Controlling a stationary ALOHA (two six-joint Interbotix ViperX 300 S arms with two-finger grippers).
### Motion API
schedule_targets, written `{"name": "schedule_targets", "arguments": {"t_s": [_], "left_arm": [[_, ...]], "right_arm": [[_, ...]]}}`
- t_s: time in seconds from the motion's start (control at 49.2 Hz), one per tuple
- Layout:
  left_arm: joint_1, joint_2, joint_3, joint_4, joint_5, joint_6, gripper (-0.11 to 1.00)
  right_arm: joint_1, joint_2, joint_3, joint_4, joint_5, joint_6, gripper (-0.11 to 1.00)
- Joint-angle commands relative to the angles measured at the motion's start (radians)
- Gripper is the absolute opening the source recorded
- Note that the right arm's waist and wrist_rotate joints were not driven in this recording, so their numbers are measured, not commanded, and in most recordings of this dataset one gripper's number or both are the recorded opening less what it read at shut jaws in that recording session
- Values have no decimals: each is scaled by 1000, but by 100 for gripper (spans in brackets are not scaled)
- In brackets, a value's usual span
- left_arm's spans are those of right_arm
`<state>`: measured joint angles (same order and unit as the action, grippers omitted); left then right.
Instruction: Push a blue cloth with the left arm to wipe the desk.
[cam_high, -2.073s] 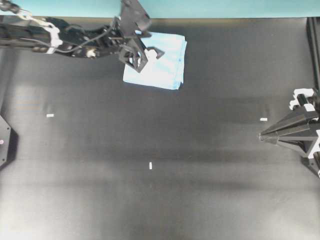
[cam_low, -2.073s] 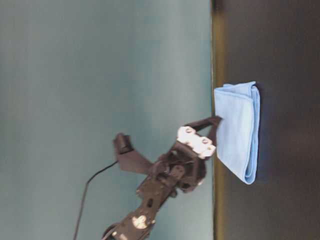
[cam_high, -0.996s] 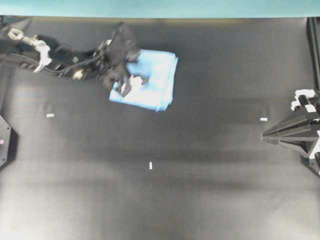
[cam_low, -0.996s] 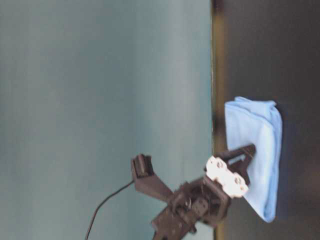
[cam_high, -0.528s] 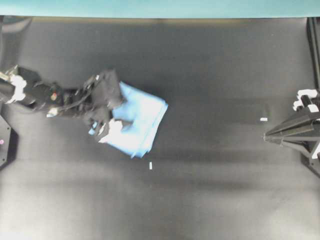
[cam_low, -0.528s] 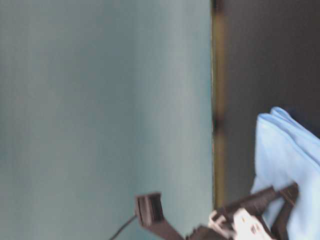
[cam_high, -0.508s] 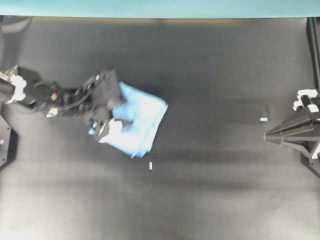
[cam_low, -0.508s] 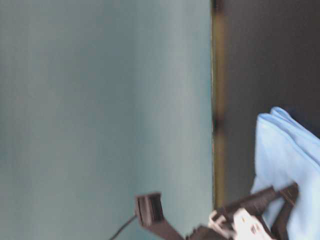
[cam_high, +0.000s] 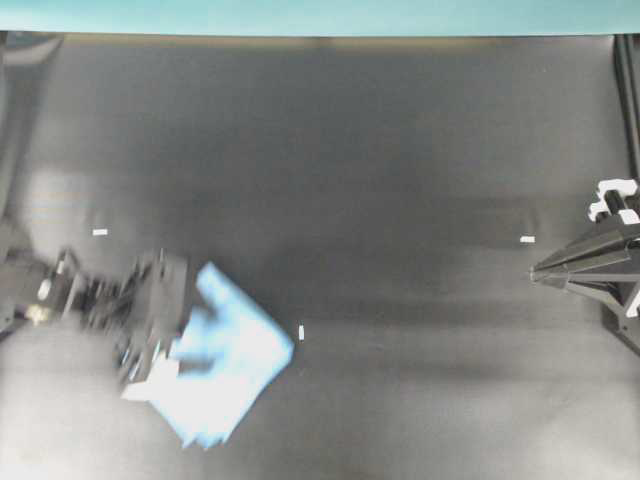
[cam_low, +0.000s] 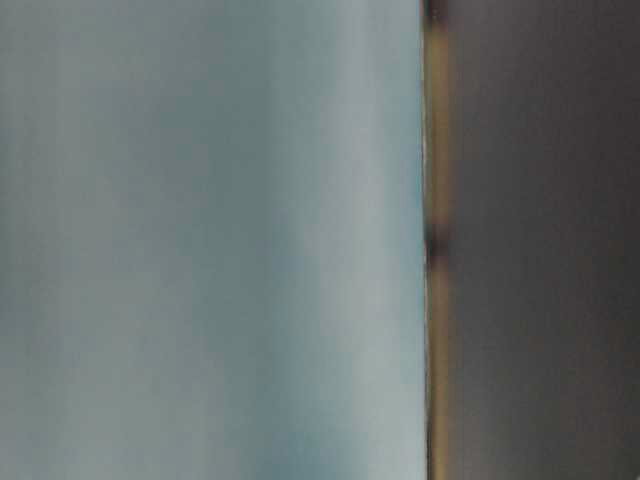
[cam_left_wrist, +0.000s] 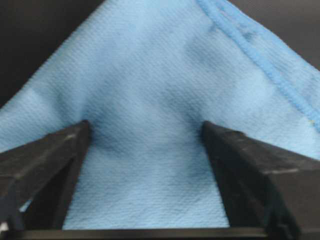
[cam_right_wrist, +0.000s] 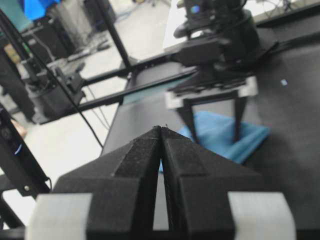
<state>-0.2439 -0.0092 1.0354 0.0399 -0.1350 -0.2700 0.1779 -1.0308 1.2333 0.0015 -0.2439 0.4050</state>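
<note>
The blue cloth (cam_high: 228, 378) lies on the black desk (cam_high: 400, 150) at the near left, turned like a diamond and blurred by motion. My left gripper (cam_high: 180, 350) is open, its two fingers spread and pressed down on the cloth's left part. In the left wrist view the cloth (cam_left_wrist: 150, 75) fills the space between the spread fingers (cam_left_wrist: 45, 165) of the left gripper (cam_left_wrist: 145, 127). My right gripper (cam_high: 533, 272) is shut and empty at the right edge. The right wrist view shows its shut tips (cam_right_wrist: 161, 129), the cloth (cam_right_wrist: 220, 135) and the left gripper (cam_right_wrist: 214, 140) on it.
Small white tape marks (cam_high: 301, 332) dot the desk, one just right of the cloth. A teal strip (cam_high: 320, 15) runs along the far edge. The table-level view shows only blurred teal wall (cam_low: 200, 240) and desk (cam_low: 540, 240).
The left arm has swept the cloth from the far edge down to the near left, turning it as it slid. Cloth and arm have left the table-level view. The right arm stayed put.
</note>
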Motion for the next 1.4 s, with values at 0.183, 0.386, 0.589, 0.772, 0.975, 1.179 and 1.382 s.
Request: {"name": "schedule_targets", "arguments": {"t_s": [0.183, 0.386, 0.589, 0.772, 0.975, 1.179, 1.382], "left_arm": [[-236, 17, -17, 3, 5, -121, 87], [-244, 21, -26, 2, 6, -114, 87], [-239, 15, -35, 5, 21, -71, 87], [-232, -49, -57, 5, 101, 28, 86], [-219, -196, -60, 5, 120, 38, 86], [-207, -242, -34, 5, 120, 40, 86], [-207, -238, -38, 3, 118, 40, 86]], "right_arm": [[0, 2, -6, 2, -26, 0, 0], [0, 2, -6, 2, -40, -2, 0], [0, 2, -6, 2, -40, -2, 0], [-2, -20, -8, 2, -44, 0, 0], [0, -28, -2, 2, -35, 0, 0], [0, -28, 3, 2, -29, -2, 0], [-2, -29, 5, 3, -29, 0, 0]]}}
